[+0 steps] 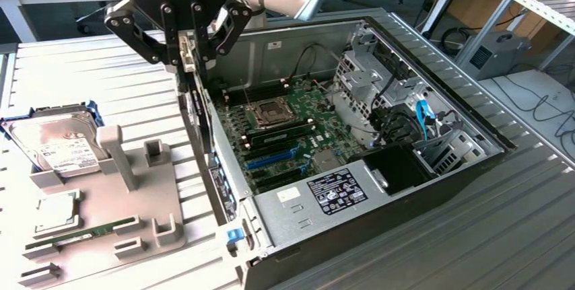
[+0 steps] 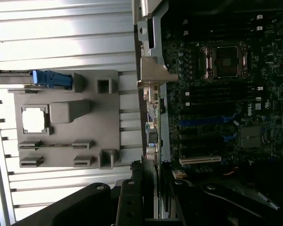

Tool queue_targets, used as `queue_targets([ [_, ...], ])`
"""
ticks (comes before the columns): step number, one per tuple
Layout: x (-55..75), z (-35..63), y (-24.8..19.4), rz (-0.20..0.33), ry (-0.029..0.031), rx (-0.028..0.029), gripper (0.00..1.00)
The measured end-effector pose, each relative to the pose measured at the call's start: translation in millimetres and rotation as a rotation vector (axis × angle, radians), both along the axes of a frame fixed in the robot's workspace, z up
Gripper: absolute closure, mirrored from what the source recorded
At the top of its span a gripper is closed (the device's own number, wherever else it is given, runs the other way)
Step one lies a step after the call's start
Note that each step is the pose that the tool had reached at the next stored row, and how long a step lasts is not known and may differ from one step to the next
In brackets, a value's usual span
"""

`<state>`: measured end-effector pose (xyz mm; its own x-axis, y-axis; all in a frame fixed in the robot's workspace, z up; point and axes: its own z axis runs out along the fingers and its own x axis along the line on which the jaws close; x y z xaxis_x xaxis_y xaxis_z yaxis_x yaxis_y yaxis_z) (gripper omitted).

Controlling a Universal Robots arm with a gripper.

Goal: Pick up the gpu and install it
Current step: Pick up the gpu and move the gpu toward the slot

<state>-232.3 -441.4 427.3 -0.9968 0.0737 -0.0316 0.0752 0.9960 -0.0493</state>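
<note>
My gripper (image 1: 187, 60) hangs over the rear wall of the open computer case (image 1: 297, 219), shut on the gpu (image 1: 187, 46). The card hangs edge-on and upright from the fingers, its silver bracket showing between them. In the wrist view the gpu (image 2: 153, 77) runs out from the gripper (image 2: 151, 190) along the case's rear edge, bracket end farthest away. It is above and beside the motherboard (image 1: 287, 118), apart from the blue expansion slots (image 1: 274, 159). Those blue slots (image 2: 207, 121) and a white slot (image 2: 200, 160) lie bare in the wrist view.
On the exterior view's left stands a grey parts fixture (image 1: 134, 202) holding a hard drive (image 1: 56, 147), a CPU (image 1: 56, 212) and a RAM stick (image 1: 72, 237). The drive cage and cables (image 1: 395, 108) fill the case's far side. Ribbed metal table all around.
</note>
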Motion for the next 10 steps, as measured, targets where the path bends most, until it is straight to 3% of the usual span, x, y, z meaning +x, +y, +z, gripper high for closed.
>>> queue_targets([
  [10,5.1,-0.1,0.0,0.000,0.0000,-0.0021,0.73],
])
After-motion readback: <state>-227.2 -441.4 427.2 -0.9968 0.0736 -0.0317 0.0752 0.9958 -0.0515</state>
